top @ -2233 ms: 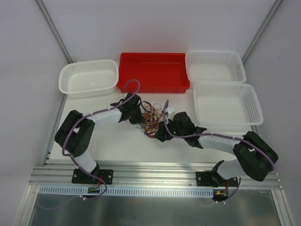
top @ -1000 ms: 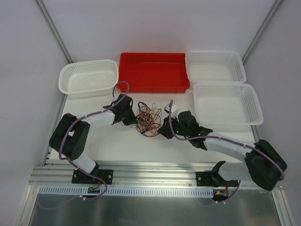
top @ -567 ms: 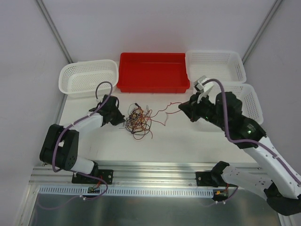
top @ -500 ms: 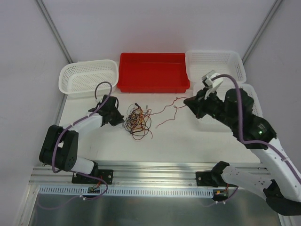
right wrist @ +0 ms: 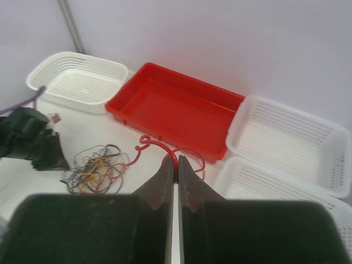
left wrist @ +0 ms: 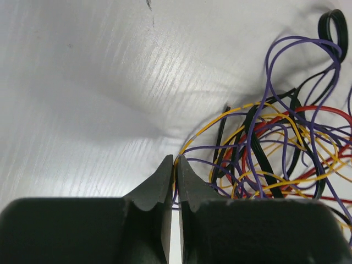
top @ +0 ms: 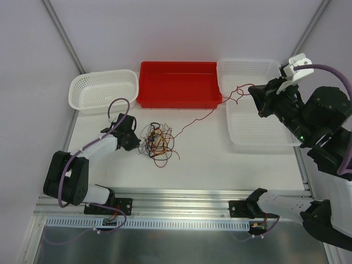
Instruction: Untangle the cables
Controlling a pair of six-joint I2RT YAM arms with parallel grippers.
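At the far left an oval white basket point(top: 103, 91) stands at the back of the table point(top: 209, 159). In front of it the left gripper point(top: 137, 146) lies low on the table surface, its jaws pressed together on the left edge of the cables point(top: 155, 144); the left wrist view shows a yellow and a purple strand pinched between its fingertips point(left wrist: 166, 175). The cables lie as a loose knot of red, black, purple and yellow wire on the table, near the middle, in front of the red tray point(top: 179, 82) and clear of it. One red cable point(top: 192, 120) runs out of the knot, rising rightward past the tray's front right corner in a curly line to the right gripper point(top: 252, 91). That gripper is raised above the gap between the rear white basket point(top: 252, 74) and the near white basket point(top: 264, 124), its jaws clamped on the end of the red cable, as the right wrist view confirms point(right wrist: 176, 160). The rest of the knot rests on the table.
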